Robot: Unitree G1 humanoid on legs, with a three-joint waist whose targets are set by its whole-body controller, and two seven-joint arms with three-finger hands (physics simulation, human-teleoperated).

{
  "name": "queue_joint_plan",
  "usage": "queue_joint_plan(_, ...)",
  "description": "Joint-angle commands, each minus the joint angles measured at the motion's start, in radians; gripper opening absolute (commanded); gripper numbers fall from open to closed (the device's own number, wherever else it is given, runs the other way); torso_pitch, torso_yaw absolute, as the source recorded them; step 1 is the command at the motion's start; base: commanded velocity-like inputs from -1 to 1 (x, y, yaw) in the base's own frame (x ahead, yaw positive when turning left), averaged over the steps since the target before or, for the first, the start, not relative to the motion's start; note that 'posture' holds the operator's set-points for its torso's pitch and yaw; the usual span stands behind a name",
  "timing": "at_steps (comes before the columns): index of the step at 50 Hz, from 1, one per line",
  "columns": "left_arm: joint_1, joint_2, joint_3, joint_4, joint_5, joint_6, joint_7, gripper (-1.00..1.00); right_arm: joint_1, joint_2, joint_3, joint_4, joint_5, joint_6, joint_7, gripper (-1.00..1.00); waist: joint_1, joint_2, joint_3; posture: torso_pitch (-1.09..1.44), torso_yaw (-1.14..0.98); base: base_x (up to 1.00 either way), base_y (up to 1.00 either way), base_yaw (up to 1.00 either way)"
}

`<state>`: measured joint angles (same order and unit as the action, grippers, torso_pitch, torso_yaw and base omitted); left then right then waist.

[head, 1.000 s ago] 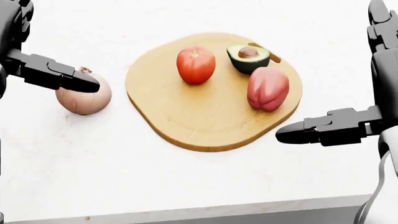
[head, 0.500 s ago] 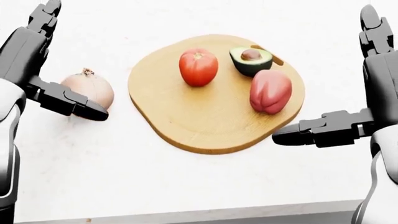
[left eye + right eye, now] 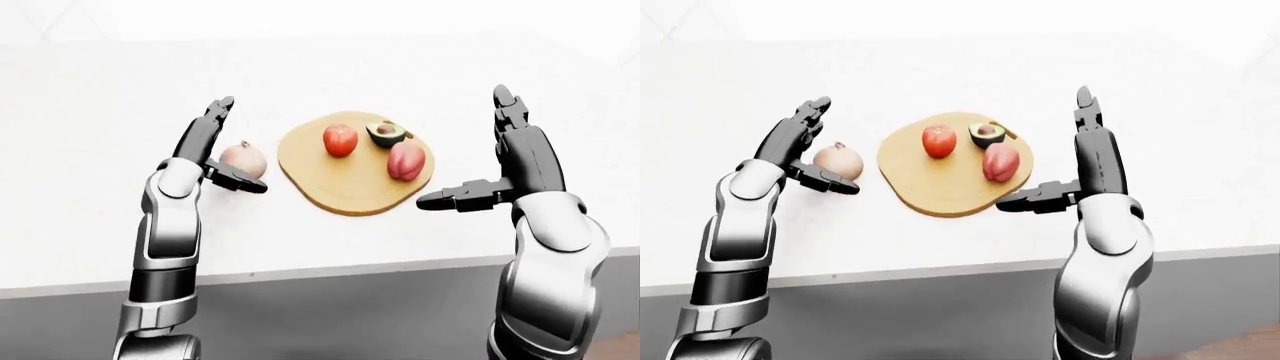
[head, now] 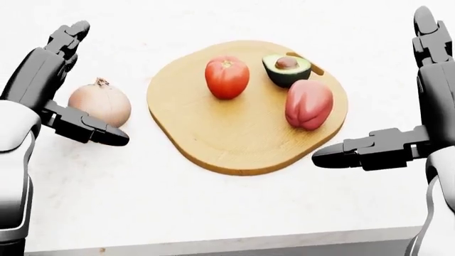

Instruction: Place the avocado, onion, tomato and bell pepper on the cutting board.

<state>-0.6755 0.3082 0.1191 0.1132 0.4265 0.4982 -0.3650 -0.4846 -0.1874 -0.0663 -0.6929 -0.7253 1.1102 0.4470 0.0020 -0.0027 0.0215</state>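
Left hand (image 4: 53,85) stands upright, fingers spread wide, beside the onion (image 4: 100,103); right hand (image 4: 416,106) likewise wide.

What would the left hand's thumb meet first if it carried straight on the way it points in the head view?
Probably the cutting board: the left hand has its thumb aimed right, passing below the onion. Its height above the counter is unclear.

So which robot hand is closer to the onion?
The left hand. Its open fingers stand right beside the onion. The right hand is far off, past the cutting board.
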Motion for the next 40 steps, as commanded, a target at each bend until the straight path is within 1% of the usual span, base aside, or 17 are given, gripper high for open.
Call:
queue_joint_plan(1,-0.036,0.012,0.012,-0.028,0.004,-0.031,0.015,0.58,-0.031,-0.01,-0.004,-0.024,-0.009,-0.022,-0.007,1.0,0.0,0.001,-0.025,0.0,0.0,0.0,0.0,0.0)
queue_joint_plan(2,-0.036,0.012,0.011,-0.026,0.004,-0.032,0.014,0.59,-0.035,-0.011,-0.002,-0.021,-0.009,-0.022,-0.006,1.0,0.0,0.001,-0.025,0.0,0.0,0.0,0.0,0.0)
queue_joint_plan(5,-0.037,0.011,0.009,0.003,0.005,-0.05,0.022,0.55,-0.039,-0.008,-0.001,-0.012,-0.007,-0.027,-0.009,1.0,0.0,0.001,-0.025,0.0,0.0,0.0,0.0,0.0)
queue_joint_plan(6,-0.036,0.01,0.009,0.013,0.004,-0.056,0.024,0.42,-0.042,-0.007,-0.003,-0.006,-0.004,-0.03,-0.012,1.0,0.0,0.001,-0.025,0.0,0.0,0.0,0.0,0.0)
queue_joint_plan(10,-0.027,0.014,0.009,0.018,0.01,-0.065,0.024,0.35,-0.052,-0.011,-0.002,0.0,-0.005,-0.028,-0.01,1.0,0.0,0.001,-0.027,0.0,0.0,0.0,0.0,0.0)
queue_joint_plan(12,-0.023,0.014,0.008,0.018,0.015,-0.067,0.022,0.25,-0.05,-0.012,-0.001,-0.003,-0.006,-0.025,-0.008,1.0,0.0,0.001,-0.027,0.0,0.0,0.0,0.0,0.0)
queue_joint_plan(16,-0.019,0.013,0.01,0.016,0.018,-0.067,0.018,0.19,-0.047,-0.01,0.0,-0.005,-0.009,-0.026,-0.008,1.0,0.001,0.001,-0.027,0.0,0.0,0.0,0.0,0.0)
queue_joint_plan(17,-0.019,0.013,0.01,0.019,0.02,-0.07,0.02,0.16,-0.044,-0.009,0.0,-0.003,-0.008,-0.03,-0.01,1.0,0.0,0.001,-0.027,0.0,0.0,0.0,0.0,0.0)
queue_joint_plan(18,-0.019,0.013,0.009,0.019,0.02,-0.07,0.019,0.07,-0.043,-0.009,0.0,-0.006,-0.009,-0.029,-0.009,1.0,0.0,0.001,-0.027,0.0,0.0,0.0,0.0,0.0)
queue_joint_plan(22,-0.022,0.012,0.009,0.014,0.024,-0.067,0.014,-0.03,-0.032,-0.009,0.002,-0.022,-0.016,-0.023,-0.003,1.0,0.001,0.001,-0.028,0.0,0.0,0.0,0.0,0.0)
queue_joint_plan(31,-0.018,0.014,0.011,-0.088,0.039,-0.019,-0.015,-0.15,-0.036,-0.008,0.003,-0.026,-0.028,-0.019,0.009,1.0,0.0,0.001,-0.027,0.0,0.0,0.0,0.0,0.0)
queue_joint_plan(34,-0.018,0.011,0.011,-0.131,0.044,0.004,-0.031,-0.15,-0.037,-0.007,0.002,-0.023,-0.029,-0.021,0.01,1.0,-0.001,0.001,-0.026,0.0,0.0,0.0,0.0,0.0)
queue_joint_plan(40,-0.024,-0.011,-0.007,-0.281,0.066,0.089,-0.089,-0.15,-0.041,-0.009,0.001,-0.022,-0.032,-0.019,0.013,1.0,0.0,-0.001,-0.023,0.0,0.0,0.0,0.0,0.0)
